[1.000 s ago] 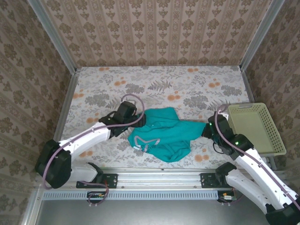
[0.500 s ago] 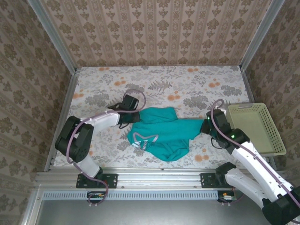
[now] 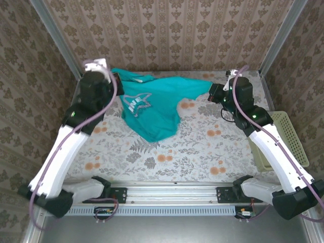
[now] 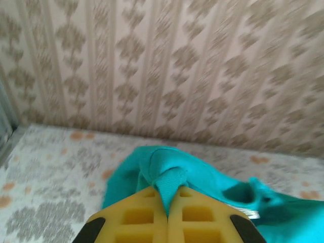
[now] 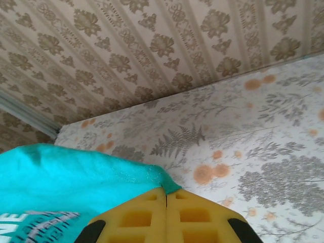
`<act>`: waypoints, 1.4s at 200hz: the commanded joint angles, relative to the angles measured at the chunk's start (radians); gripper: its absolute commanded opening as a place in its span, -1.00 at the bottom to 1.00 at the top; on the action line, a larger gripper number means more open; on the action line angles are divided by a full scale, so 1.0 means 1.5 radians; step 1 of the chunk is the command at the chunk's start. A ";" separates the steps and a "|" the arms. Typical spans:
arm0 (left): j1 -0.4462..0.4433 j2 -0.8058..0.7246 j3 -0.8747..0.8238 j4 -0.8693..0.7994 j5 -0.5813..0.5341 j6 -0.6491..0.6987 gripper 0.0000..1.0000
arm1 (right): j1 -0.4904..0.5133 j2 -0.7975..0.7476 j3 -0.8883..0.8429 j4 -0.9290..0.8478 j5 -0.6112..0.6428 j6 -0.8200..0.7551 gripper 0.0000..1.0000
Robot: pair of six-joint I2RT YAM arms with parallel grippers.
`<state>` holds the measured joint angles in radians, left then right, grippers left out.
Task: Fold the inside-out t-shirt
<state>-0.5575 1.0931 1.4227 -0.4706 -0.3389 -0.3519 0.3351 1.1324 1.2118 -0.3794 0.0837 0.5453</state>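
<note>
Well: item, one inside-out t-shirt [image 3: 152,109], strung up just in front of the back wall [image 3: 167,35], between two arms.

Grips: the left gripper [image 3: 117,80] is clenched on a bunched wad of cloth at one end. The right gripper [image 3: 212,93] is clenched on a thin hem corner at the other.

Hazards, as I judge them: the right-hand bite is slight, so a harder pull apart could slip that corner free and drop the cloth in a heap. The left-hand wad may pin layers together and stop the shirt spreading flat.

Condition: teal, creased, sagging away from the wall to a tip over the table [image 3: 202,147], with a white star and lettering facing up.
</note>
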 commanded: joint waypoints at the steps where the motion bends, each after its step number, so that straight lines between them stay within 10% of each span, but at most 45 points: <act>1: -0.054 -0.018 -0.057 0.002 -0.050 0.056 -1.00 | -0.002 0.015 -0.080 0.051 -0.053 0.036 -1.00; 71: -0.309 0.175 -0.185 0.076 0.045 -0.031 -1.00 | -0.072 0.007 -0.293 0.071 -0.021 0.099 -1.00; 86: -0.358 0.210 -0.205 0.105 0.042 -0.045 -0.86 | -0.079 0.001 -0.312 0.062 -0.022 0.096 -0.41; 97: -0.401 0.213 -0.228 0.128 -0.006 -0.044 -0.34 | -0.078 -0.005 -0.317 0.054 -0.023 0.093 0.15; 113: -0.426 0.186 -0.267 0.144 -0.052 -0.042 0.10 | -0.067 -0.013 -0.314 0.045 -0.025 0.082 0.41; 192: -0.051 0.107 -0.424 0.134 0.140 -0.150 0.62 | 0.191 0.158 -0.175 0.051 0.039 0.030 0.62; 241: -0.022 0.272 -0.355 0.165 0.190 -0.139 0.60 | 0.244 0.355 -0.065 0.033 0.028 0.004 0.59; 280: -0.017 0.363 -0.318 0.189 0.229 -0.140 0.12 | 0.241 0.456 0.013 0.005 0.050 -0.015 0.26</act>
<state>-0.5934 1.5948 0.8982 -0.2256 -0.0578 -0.5549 0.7036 1.7508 1.1484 -0.3244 0.1230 0.5545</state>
